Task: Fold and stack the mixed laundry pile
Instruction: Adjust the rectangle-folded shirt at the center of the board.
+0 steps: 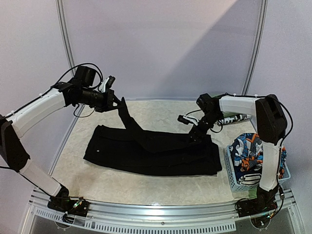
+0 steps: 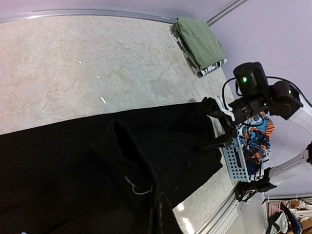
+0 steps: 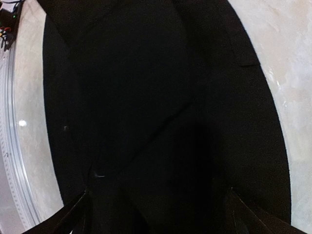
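Observation:
A large black garment lies spread across the middle of the table. One corner of it is pulled up and to the left, and my left gripper is shut on that corner, well above the table. In the left wrist view the black fabric rises toward the camera and hides the fingers. My right gripper hangs low over the garment's right part. Its fingertips stand wide apart with only flat black cloth below them. An orange-blue-white cartoon-print garment fills the basket.
The pale blue lattice basket stands at the table's right front edge, close to the right arm's base. A folded olive-green cloth on a black-and-white printed piece lies at the far right. Bare marble tabletop shows behind the garment.

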Motion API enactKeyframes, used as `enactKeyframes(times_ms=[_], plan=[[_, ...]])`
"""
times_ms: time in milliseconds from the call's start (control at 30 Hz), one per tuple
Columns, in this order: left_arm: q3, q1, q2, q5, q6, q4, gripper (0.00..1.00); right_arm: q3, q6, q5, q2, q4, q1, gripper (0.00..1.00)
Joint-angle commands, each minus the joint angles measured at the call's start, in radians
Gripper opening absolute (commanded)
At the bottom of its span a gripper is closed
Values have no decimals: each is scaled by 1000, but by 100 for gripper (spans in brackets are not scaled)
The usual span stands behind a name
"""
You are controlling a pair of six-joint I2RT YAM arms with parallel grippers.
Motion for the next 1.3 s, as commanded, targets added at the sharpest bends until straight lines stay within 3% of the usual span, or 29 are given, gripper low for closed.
enactKeyframes(times_ms=[0,300,600,967,1267], plan=[[3,6,20,12,-59,84,0,-62,-96,-28,-111,39,56,98],[58,15,60,8,-146,192,0,5,-61,224,-58,168,137,99],[161,32,146,27,-218,279,0,61,-135,247,-8,78,167,99],[318,41,266,68,-245,276,0,24,-230,93,-66,47,169,99],[468,41,340,129,-304,336,0,76,-89,284,24,177,165,99]])
